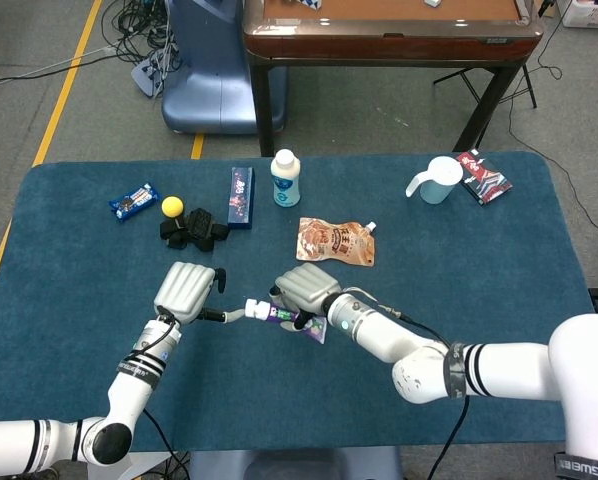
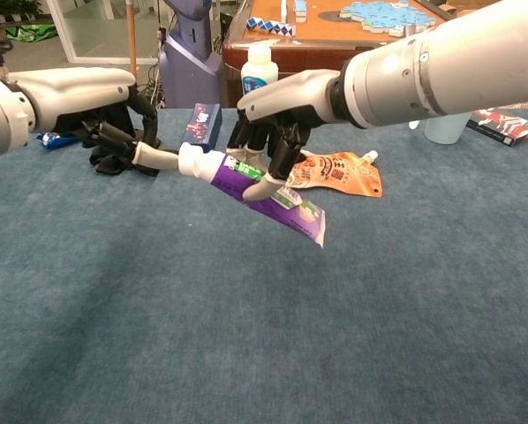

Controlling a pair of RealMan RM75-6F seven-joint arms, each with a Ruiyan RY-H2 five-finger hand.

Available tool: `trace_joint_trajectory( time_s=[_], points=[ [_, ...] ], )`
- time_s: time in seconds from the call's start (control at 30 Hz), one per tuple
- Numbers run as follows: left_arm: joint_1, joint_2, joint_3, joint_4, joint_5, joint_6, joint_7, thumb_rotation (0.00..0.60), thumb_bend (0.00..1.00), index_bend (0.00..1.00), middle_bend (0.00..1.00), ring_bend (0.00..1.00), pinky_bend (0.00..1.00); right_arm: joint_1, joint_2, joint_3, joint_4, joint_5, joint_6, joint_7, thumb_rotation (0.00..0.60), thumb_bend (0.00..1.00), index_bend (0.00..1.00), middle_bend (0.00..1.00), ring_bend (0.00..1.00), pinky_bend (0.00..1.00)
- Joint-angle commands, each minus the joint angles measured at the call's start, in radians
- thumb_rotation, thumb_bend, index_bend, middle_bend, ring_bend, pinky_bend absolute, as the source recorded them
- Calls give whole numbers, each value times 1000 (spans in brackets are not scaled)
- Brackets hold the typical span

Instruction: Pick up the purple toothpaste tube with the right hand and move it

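Blue felt table [image 1: 79, 250] on grey floor [image 1: 379, 110].

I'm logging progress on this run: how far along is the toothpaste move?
Done: the right hand grips the purple toothpaste tube, lifted clear of the table. In hand: the tube hangs tilted, its white cap touching a finger of the left hand. Left: carrying it on and setting it down.

Head view: high above table [image 1: 69, 230], angled steeply down, far edge at 12 o'clock. Chest view: low, angled down, close, facing 12 o'clock across table [image 2: 114, 336]. Shared: both hands, central cloth.
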Motion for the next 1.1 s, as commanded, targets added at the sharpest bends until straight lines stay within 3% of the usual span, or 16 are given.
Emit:
trace_joint_trajectory(
  time_s=[0.03, 0.2, 0.3, 0.47, 0.53, 0.6, 0.7, 0.73, 1.1],
  points=[
    [1, 5, -3, -3, 4, 8, -10, 253, 46, 503, 836, 771, 861, -9, 2, 3, -8, -10, 7, 9, 600, 775, 937, 834, 802, 416],
    [34, 47, -29, -10, 0, 28, -97, 260, 46, 391, 762, 683, 844, -74, 30, 17, -43, -81, 39, 68, 600, 774, 937, 834, 801, 416],
    [65, 89, -54, -25, -16, 28, -178, 301, 46, 325, 659, 622, 828, -131, 43, 24, -58, -153, 65, 120, 600, 774, 937, 834, 801, 432],
    [104, 146, -78, -50, -22, 11, -287, 327, 46, 180, 444, 425, 624, -203, 41, 27, -61, -255, 93, 194, 600, 774, 937, 834, 802, 486],
    [125, 173, -89, -67, -21, -4, -348, 291, 46, 107, 349, 336, 536, -233, 34, 27, -55, -300, 104, 227, 600, 775, 937, 834, 802, 535],
    [160, 202, -118, -92, -14, -28, -476, 185, 46, 31, 226, 232, 437, -270, 9, 26, -52, -354, 126, 270, 600, 774, 937, 834, 802, 588],
    [198, 243, -128, -99, 51, -85, -617, 38, 46, 1, 144, 172, 369, -308, -37, 28, -29, -432, 162, 315, 600, 774, 937, 834, 802, 652],
    [208, 250, -126, -96, 79, -100, -655, 20, 46, 0, 133, 166, 359, -318, -56, 30, -18, -452, 174, 324, 600, 775, 937, 834, 801, 678],
    [231, 244, -102, -81, 271, -157, -836, 0, 43, 0, 62, 79, 239, -321, -228, 84, 57, -495, 227, 288, 600, 774, 937, 834, 801, 781]
  ],
)
